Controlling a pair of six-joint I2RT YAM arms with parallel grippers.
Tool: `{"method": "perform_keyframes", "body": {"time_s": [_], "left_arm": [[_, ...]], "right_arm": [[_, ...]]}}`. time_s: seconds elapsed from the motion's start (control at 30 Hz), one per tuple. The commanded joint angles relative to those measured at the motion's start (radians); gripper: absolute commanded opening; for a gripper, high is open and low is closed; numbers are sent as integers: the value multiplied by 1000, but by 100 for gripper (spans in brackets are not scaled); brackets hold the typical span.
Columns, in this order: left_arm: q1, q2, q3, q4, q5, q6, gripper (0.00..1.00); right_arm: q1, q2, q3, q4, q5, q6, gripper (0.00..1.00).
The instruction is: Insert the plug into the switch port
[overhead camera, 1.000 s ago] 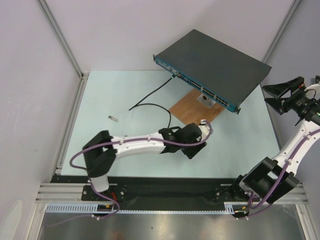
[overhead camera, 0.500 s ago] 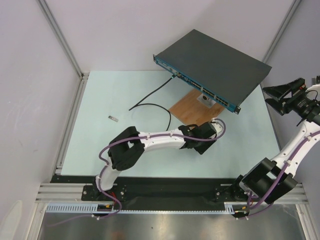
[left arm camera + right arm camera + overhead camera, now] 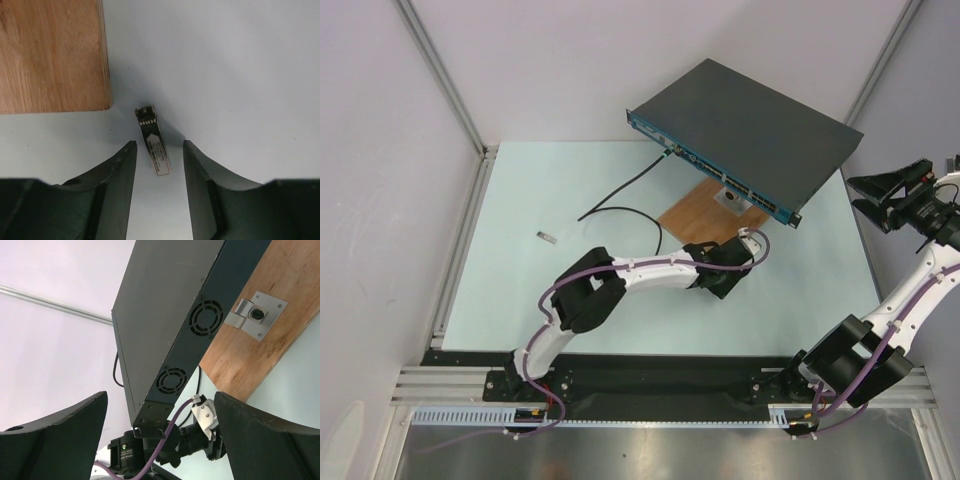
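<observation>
The plug (image 3: 152, 140), a small metal module with a label, lies flat on the pale table just off the wooden board's corner. My left gripper (image 3: 159, 147) is low over it and open. Its fingertips stand either side of the plug's near end without touching it. From above, the left gripper (image 3: 744, 240) covers the plug. The switch (image 3: 740, 125), black on top with a blue port face (image 3: 712, 172), sits tilted at the back. My right gripper (image 3: 882, 200) hangs open in the air beside the switch's right end (image 3: 165, 325) and holds nothing.
A wooden board (image 3: 705, 222) with a metal bracket (image 3: 255, 315) lies under the switch's front. A black cable (image 3: 620, 205) runs from a port across the table. Another small metal piece (image 3: 548, 237) lies at the left. Frame posts and walls close in the table.
My left arm has reached forward and right along the board's edge, and its jaws have narrowed around the plug. The right gripper has barely shifted.
</observation>
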Motion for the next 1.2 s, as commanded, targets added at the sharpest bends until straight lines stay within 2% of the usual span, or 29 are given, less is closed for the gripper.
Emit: {"method": "perform_keyframes", "body": {"time_s": [0.0,0.23,0.33,0.47,0.57,0.63,0.67,0.77,1.0,1.17], "left_arm": [[9,21,73,8,-20,-17,47],[40,93,162,-21,31,-27,44],[41,93,147,-31,58,-49,35],[41,59,98,-35,64,-63,29],[41,20,61,-37,58,-70,17],[41,-11,33,-43,57,-78,3],[43,-58,19,-46,55,-87,0],[43,-158,-83,-43,87,-119,0],[20,-534,-350,-3,167,-129,0],[18,-726,-363,0,215,-45,0]], "right_arm": [[-7,-4,37,-7,-24,-32,93],[-8,0,40,-25,-24,-56,91],[-10,1,45,-33,-29,-58,90],[-10,0,59,-50,-30,-67,89],[-10,-4,60,-47,-33,-61,88],[-8,-8,65,-48,-41,-62,86],[-10,-13,68,-48,-47,-67,86],[-10,-20,97,-86,-52,-109,85],[-10,-14,192,-151,-41,-147,85],[26,-59,227,-119,3,-124,87]]}}
